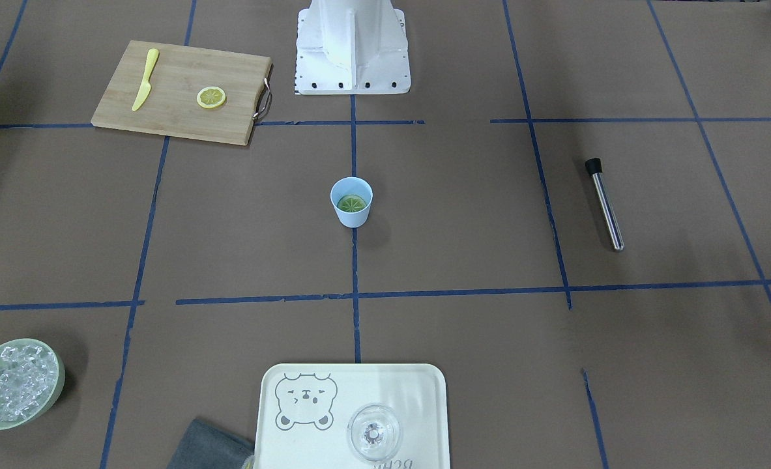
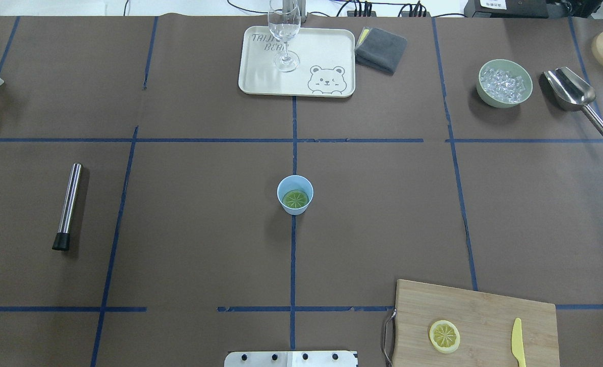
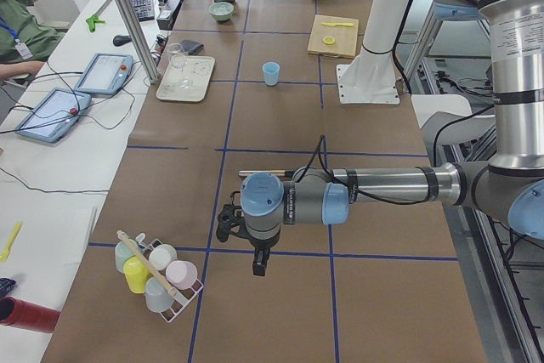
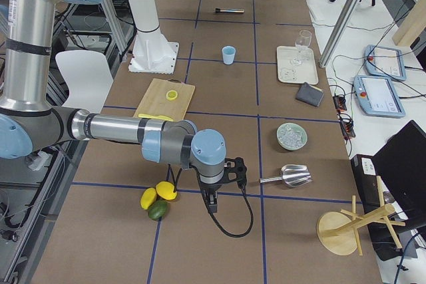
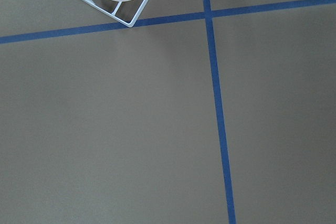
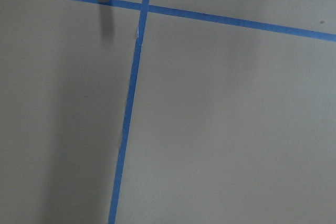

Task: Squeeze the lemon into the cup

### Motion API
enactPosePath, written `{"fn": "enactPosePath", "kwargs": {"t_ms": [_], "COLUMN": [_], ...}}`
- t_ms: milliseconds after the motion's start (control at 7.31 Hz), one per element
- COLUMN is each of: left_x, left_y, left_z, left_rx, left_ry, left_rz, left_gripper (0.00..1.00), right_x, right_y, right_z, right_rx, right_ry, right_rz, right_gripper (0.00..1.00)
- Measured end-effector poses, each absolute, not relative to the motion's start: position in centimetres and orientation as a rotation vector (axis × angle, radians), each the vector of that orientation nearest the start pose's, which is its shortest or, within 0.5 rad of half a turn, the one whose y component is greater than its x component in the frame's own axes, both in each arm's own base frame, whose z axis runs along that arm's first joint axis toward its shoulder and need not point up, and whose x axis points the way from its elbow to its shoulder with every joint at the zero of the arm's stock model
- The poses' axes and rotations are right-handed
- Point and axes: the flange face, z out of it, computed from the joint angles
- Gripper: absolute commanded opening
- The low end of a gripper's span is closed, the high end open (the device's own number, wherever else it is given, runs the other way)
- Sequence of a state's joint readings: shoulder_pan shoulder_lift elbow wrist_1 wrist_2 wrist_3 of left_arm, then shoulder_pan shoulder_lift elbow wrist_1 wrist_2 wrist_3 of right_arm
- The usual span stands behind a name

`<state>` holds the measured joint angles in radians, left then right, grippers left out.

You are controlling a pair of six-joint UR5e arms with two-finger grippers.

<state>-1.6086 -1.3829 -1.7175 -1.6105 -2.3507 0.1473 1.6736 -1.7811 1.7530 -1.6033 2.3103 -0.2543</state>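
Note:
The light-blue cup (image 2: 295, 194) stands upright at the table's centre, also in the front view (image 1: 351, 202). One lime slice (image 2: 295, 199) lies flat inside it and looks greenish there. A lemon slice (image 2: 444, 336) lies on the wooden cutting board (image 2: 484, 311). Neither gripper shows in the overhead or front view. The left gripper (image 3: 257, 265) hangs far from the cup, at the table's left end near a cup rack. The right gripper (image 4: 212, 204) hangs at the right end near whole lemons. I cannot tell whether either is open or shut.
A yellow knife (image 2: 517, 342) lies on the board. A cream tray (image 2: 326, 51) holds a clear glass (image 2: 284, 35), with a grey cloth (image 2: 381, 48) beside it. A green bowl of ice (image 2: 504, 83), a metal scoop (image 2: 574, 92) and a steel rod (image 2: 69, 204) lie further out.

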Motion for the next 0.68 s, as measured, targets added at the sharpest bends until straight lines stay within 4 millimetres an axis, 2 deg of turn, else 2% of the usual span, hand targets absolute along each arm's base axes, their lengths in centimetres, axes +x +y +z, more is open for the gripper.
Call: {"fn": "enactPosePath", "kwargs": {"t_ms": [684], "left_x": [-7.85], "left_y": [-41.1], "left_z": [65.81], "left_rx": [0.094], "left_ry": [0.784], "left_rz": [0.114], "left_gripper": [1.0], "right_x": [10.76], "right_y": [-39.24], "right_z": [66.21], "right_rx": [0.106], "right_ry": [-0.73], "right_rz": [-0.09], "right_gripper": [1.0]}}
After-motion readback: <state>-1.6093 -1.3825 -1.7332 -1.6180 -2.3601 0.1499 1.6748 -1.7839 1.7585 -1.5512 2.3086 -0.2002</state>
